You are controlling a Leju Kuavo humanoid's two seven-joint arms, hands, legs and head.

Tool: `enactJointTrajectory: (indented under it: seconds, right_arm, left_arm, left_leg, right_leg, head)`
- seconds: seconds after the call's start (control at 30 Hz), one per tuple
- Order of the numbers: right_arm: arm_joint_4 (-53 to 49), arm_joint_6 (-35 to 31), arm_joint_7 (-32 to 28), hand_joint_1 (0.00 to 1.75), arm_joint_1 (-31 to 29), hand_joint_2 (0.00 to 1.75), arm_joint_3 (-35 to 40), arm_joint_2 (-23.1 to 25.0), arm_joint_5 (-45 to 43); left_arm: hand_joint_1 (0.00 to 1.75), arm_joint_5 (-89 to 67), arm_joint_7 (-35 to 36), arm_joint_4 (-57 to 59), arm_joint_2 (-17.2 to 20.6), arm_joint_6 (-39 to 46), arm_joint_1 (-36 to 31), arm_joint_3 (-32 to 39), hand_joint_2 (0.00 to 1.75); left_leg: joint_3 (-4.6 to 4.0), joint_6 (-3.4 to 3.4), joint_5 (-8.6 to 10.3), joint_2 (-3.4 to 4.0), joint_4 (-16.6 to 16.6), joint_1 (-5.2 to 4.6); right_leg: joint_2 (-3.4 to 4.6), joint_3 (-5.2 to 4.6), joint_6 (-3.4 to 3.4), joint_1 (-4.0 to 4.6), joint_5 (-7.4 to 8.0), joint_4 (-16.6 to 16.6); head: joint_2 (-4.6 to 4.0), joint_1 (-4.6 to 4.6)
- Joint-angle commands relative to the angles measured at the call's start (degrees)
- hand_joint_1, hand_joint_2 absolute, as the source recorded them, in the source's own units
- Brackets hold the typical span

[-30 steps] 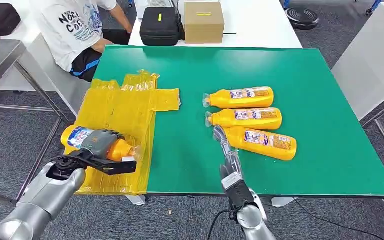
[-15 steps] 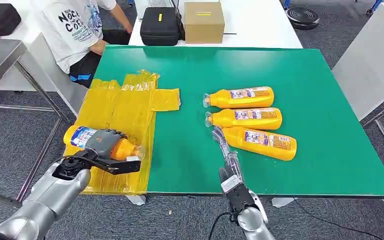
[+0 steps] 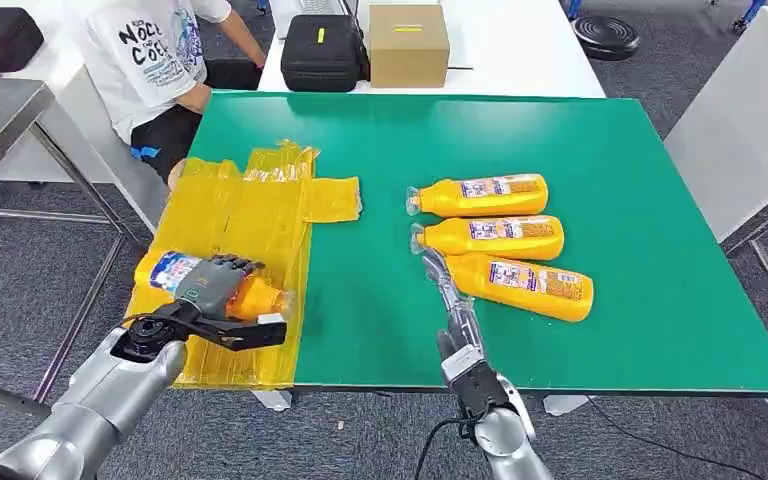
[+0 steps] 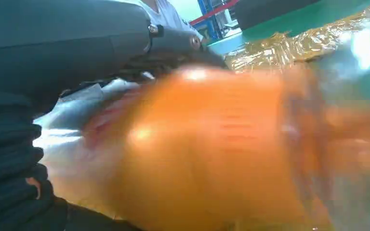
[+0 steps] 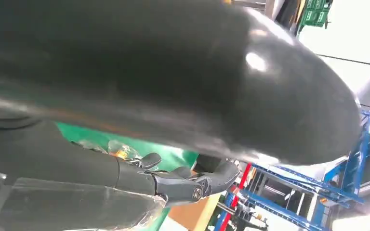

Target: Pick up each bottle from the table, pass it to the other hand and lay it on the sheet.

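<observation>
Carried slightly inward over the crinkled yellow plastic sheet, the orange plastic bottle with a blue-white label lies across the left hand, which grips it, cap toward the green worktop. Fingers hide its middle. Right hand, fingers extended and empty, hovers above and beside three orange bottles lying caps leftward.

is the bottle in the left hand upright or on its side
On its side. The left hand grips the bottle lying roughly level over the yellow sheet, cap toward the green table.
</observation>
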Motion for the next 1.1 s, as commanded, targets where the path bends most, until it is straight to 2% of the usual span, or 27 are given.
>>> enactJointTrajectory:
  seconds: [0.03, 0.83, 0.93, 1.1]
  right_arm:
    - [3.39, 0.19, -0.05, 0.00, -1.93, 0.00, -0.16, -0.59, -0.18]
    - [3.79, -0.51, -0.05, 0.00, -1.82, 0.00, 0.24, -0.93, -1.91]
    - [3.30, -0.38, -0.05, 0.00, -1.86, 0.00, -0.50, -0.46, -1.60]
    - [2.80, 0.14, -0.05, 0.00, -0.94, 0.00, -0.97, -0.69, -1.38]
  left_arm:
    - [0.00, -0.39, 0.08, 2.24, 0.26, -1.25, 1.18, -0.78, 1.75]
    - [0.00, -0.87, -0.45, 1.53, 1.66, -2.51, 0.68, -1.12, 1.75]
    - [0.00, -0.63, -2.29, -1.65, 3.41, -3.90, 1.17, -2.08, 1.75]
    - [0.00, -0.02, -4.42, -16.03, 11.23, -11.10, 5.67, -3.66, 1.75]
  left_leg:
    - [0.25, -0.08, -0.07, 0.13, -0.07, 0.05]
    - [0.36, -0.07, -0.05, 0.13, -0.05, 0.04]
    - [0.35, -0.08, -0.05, 0.15, -0.05, 0.04]
    - [0.45, -0.14, -0.15, 0.33, -0.03, 0.11]
  right_leg:
    - [0.09, 0.23, -0.07, 0.05, -0.03, -0.09]
    - [0.09, 0.32, -0.06, 0.05, -0.01, -0.06]
    - [0.11, 0.31, -0.06, 0.05, -0.01, -0.05]
    - [0.28, 0.37, -0.13, 0.12, -0.04, -0.05]
  head:
    - [0.00, 0.02]
    - [0.00, 0.02]
    - [0.00, 0.02]
    - [0.00, 0.02]
